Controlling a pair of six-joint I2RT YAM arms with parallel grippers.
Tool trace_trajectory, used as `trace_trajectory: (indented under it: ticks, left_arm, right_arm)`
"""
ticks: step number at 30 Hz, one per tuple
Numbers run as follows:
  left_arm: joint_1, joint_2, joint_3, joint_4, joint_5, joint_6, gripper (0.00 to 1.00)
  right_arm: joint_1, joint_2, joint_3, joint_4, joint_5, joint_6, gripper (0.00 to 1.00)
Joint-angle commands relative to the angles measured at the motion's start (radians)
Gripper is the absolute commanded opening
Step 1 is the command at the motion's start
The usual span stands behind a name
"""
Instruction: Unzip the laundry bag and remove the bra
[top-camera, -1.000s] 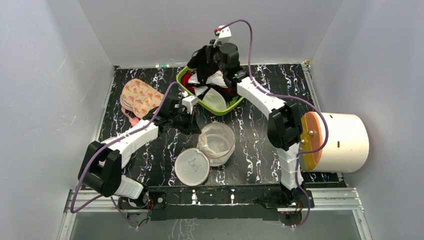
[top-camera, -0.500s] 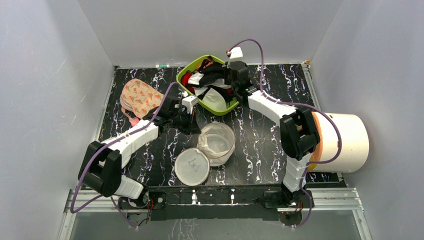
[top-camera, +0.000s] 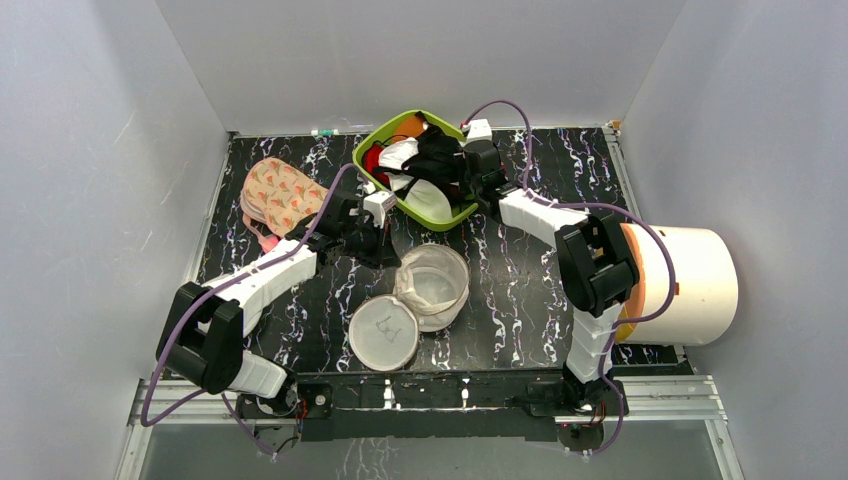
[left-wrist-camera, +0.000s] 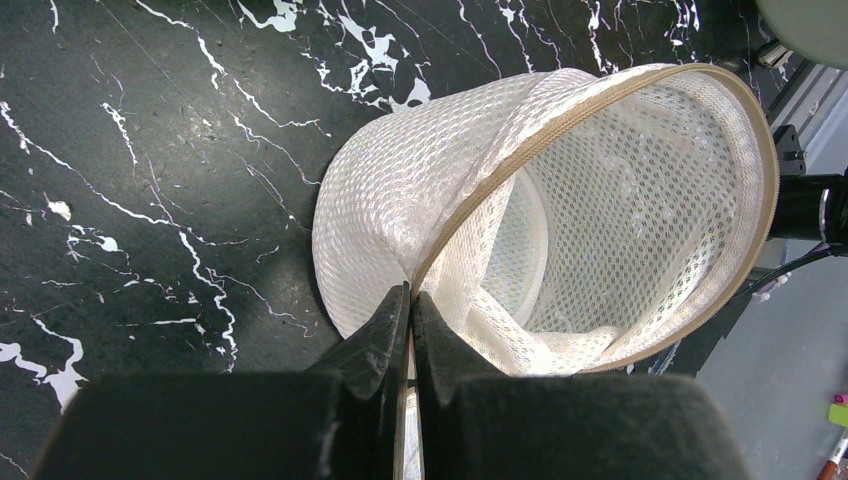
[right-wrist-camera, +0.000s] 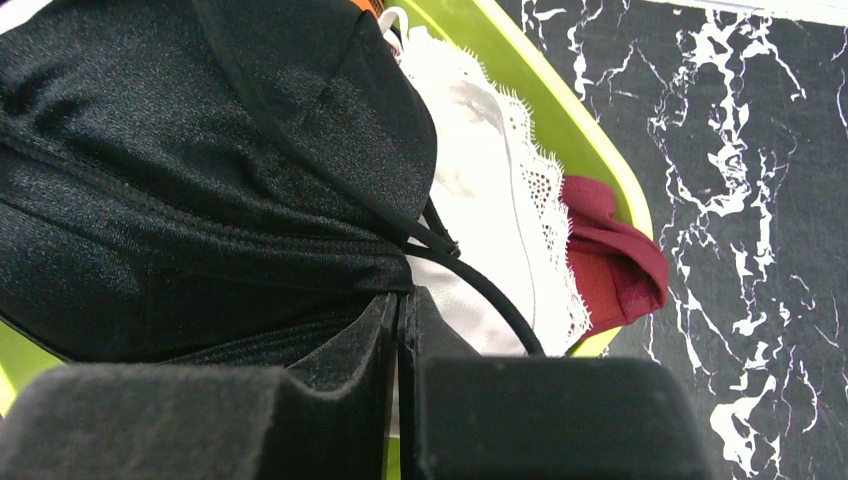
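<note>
Progress is being judged as far from complete: the laundry bag is being shown unzipped in the middle of the table, its lid being laid flat just beside the open body, and no garment is being seen inside the mesh. The bag's zip rim is being pinched between the pressed-together fingers of the left gripper. The bra, black, is being held over the green basket at the far edge, well apart from the bag. Its fabric is apparently being nipped by the right gripper, whose fingers are being pressed tight together. Putting the bra into the bag is still being judged as left. Counted: one laundry bag, one bra, two grippers, one basket, one peach case, one white drum. In the basket, a white lace piece and a dark red piece are also being seen.
</note>
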Motion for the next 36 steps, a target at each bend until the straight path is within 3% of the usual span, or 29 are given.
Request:
trace_trajectory:
  ticks: [1, 4, 10, 18, 25, 31, 36]
  left_arm:
    - [-0.001, -0.029, 0.012, -0.011, -0.020, 0.016, 0.00]
    - [-0.001, -0.028, 0.012, -0.008, -0.021, 0.015, 0.00]
    - [-0.002, -0.031, 0.013, -0.006, -0.024, 0.013, 0.13]
    - [-0.001, -0.108, 0.002, -0.011, -0.081, 0.023, 0.59]
    - [-0.002, -0.234, -0.015, -0.022, -0.199, 0.041, 0.98]
    - [-0.001, -0.380, -0.053, 0.005, -0.390, 0.041, 0.98]
    - [0.001, -0.543, -0.116, 0.040, -0.655, 0.008, 0.98]
  right_arm:
    - [-0.004, -0.054, 0.046, 0.010, -0.024, 0.009, 0.00]
    - [-0.006, -0.102, 0.030, -0.018, -0.027, 0.008, 0.04]
    - [-0.004, -0.257, -0.019, -0.069, -0.073, 0.007, 0.39]
    - [-0.005, -0.480, -0.152, -0.123, -0.251, 0.019, 0.68]
    - [0.001, -0.667, -0.297, -0.170, -0.374, 0.000, 0.77]
    - [0.041, -0.783, -0.329, -0.237, -0.467, -0.067, 0.80]
    - [0.246, -0.861, -0.383, -0.239, -0.516, -0.181, 0.81]
